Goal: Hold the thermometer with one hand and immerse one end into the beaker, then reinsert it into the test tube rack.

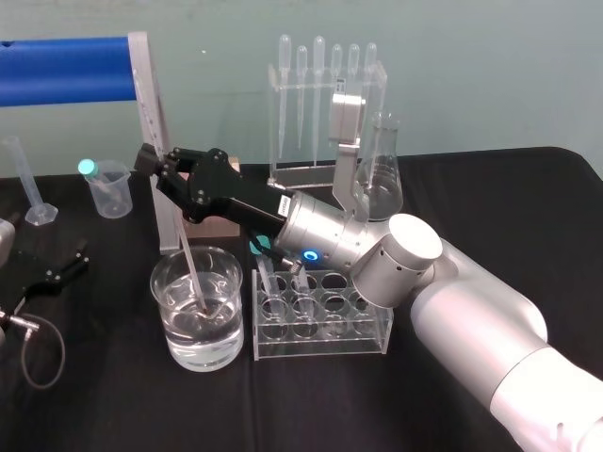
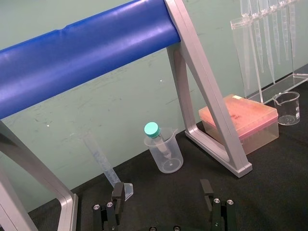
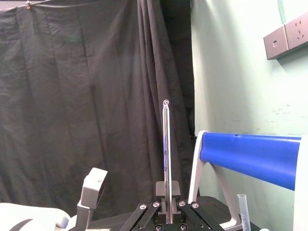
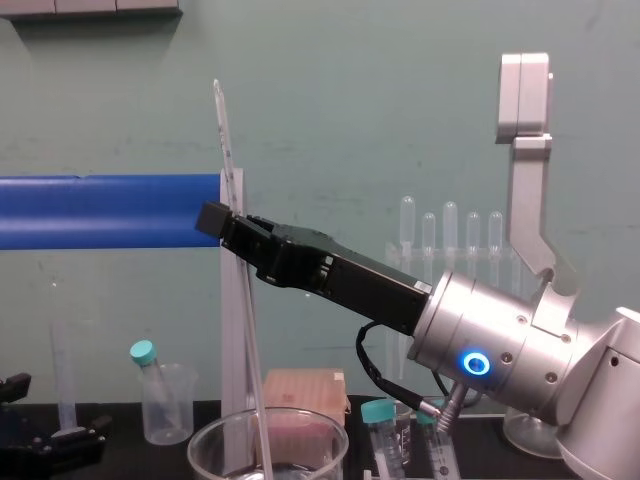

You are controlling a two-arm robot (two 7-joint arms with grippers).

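right jaws pinching thermometer (image 3: 165, 144), tip inside beaker (image 1: 234, 322), rack (image 1: 322, 341) beside

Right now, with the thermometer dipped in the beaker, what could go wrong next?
The right gripper holds the thermometer tilted, its lower end deep in the beaker; pressing lower may knock glass on glass. Swinging toward the test tube rack before lifting clear could catch the beaker's rim and tip it. The left gripper is parked open at far left.

My right arm reaches across, right gripper (image 1: 156, 169) pinching the thermometer (image 4: 226, 150) — my left gripper (image 1: 64, 270) rests low, fingers apart.
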